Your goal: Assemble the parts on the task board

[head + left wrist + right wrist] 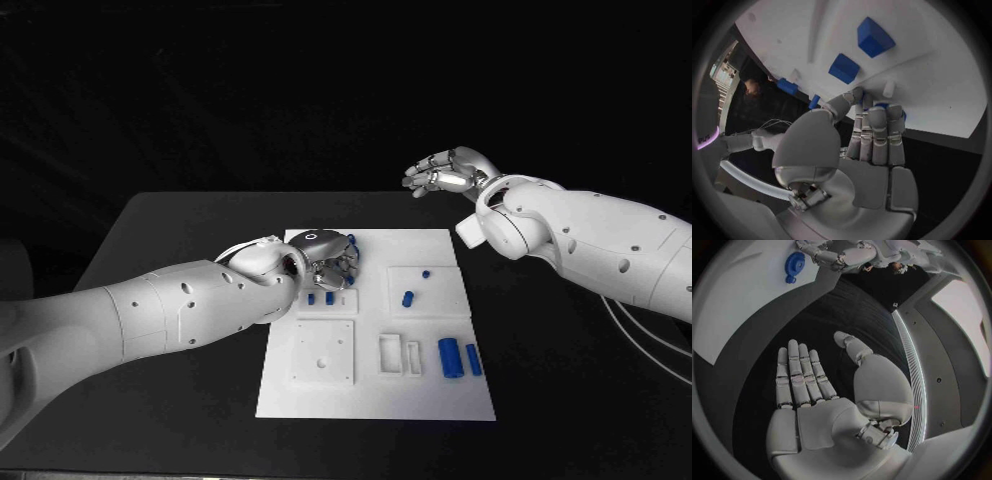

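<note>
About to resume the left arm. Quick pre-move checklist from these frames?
1. Left hand over the task board, at its far left part: ok.
2. Left fingers closed on a blue part: ok, blue shows past the fingertips.
3. Right hand off the board, beyond its far right corner: ok.
4. Right hand empty, fingers straight: ok.
5. Two blue cylinders lying near the board's right edge, apart from both hands: ok.

You see the white task board flat on the black table. Small blue parts lie scattered across it.
</note>
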### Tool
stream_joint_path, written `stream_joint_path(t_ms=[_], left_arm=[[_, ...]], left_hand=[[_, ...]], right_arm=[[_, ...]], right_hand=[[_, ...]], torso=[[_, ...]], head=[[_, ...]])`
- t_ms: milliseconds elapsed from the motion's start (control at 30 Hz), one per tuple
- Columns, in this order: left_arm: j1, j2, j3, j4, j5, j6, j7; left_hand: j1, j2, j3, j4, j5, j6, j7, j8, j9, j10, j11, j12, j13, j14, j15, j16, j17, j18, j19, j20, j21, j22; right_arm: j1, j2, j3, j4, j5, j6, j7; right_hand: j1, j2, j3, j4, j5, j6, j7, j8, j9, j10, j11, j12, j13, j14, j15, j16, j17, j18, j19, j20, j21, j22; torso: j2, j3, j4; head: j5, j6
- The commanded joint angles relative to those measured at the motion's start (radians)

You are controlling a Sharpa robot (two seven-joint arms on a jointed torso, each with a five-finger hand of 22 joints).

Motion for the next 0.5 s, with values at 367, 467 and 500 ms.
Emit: stream_joint_path(t_ms=[367,467,500], left_arm=[[-0.015,-0.051,0.057,0.035,0.109,0.002,0.018],[-0.015,-0.059,0.076,0.040,0.131,-0.001,0.020],[-0.015,-0.062,0.080,0.041,0.139,0.002,0.019]], left_hand=[[-0.006,0.003,0.003,-0.005,0.015,0.015,0.003,0.006,0.008,0.018,0.005,-0.006,-0.001,0.013,0.000,0.000,-0.003,0.017,0.013,-0.040,0.006,0.010],[-0.007,0.003,0.003,-0.005,0.015,0.015,0.003,0.005,0.008,0.018,0.005,-0.006,0.000,0.014,0.000,0.000,-0.003,0.017,0.014,-0.040,0.006,0.010],[-0.007,0.003,0.003,-0.005,0.015,0.015,0.003,0.005,0.008,0.018,0.004,-0.007,0.000,0.014,0.000,0.000,-0.003,0.017,0.014,-0.041,0.006,0.010]], right_arm=[[0.000,0.000,0.001,-0.005,-0.005,0.004,0.010],[0.000,0.000,0.001,-0.005,-0.005,0.005,0.011],[0.000,0.000,0.001,-0.005,-0.005,0.006,0.010]], right_hand=[[-0.004,0.008,-0.001,0.003,0.006,-0.007,0.037,0.006,-0.002,-0.005,-0.002,0.007,-0.002,-0.004,0.002,-0.007,0.001,0.018,-0.002,0.003,-0.006,0.001],[-0.004,0.008,-0.001,0.003,0.006,-0.007,0.037,0.006,-0.002,-0.005,-0.002,0.007,-0.002,-0.004,0.002,-0.007,0.001,0.018,-0.002,0.003,-0.006,0.001],[-0.004,0.008,-0.001,0.003,0.006,-0.007,0.037,0.006,-0.002,-0.005,-0.002,0.007,-0.002,-0.004,0.002,-0.007,0.001,0.018,-0.002,0.003,-0.006,0.001]], torso=[[-0.001,0.0012,0.0030],[-0.001,0.0009,0.0033],[-0.001,0.0005,0.0026]], head=[[0.006,0.008],[0.009,0.011],[0.010,0.012]])
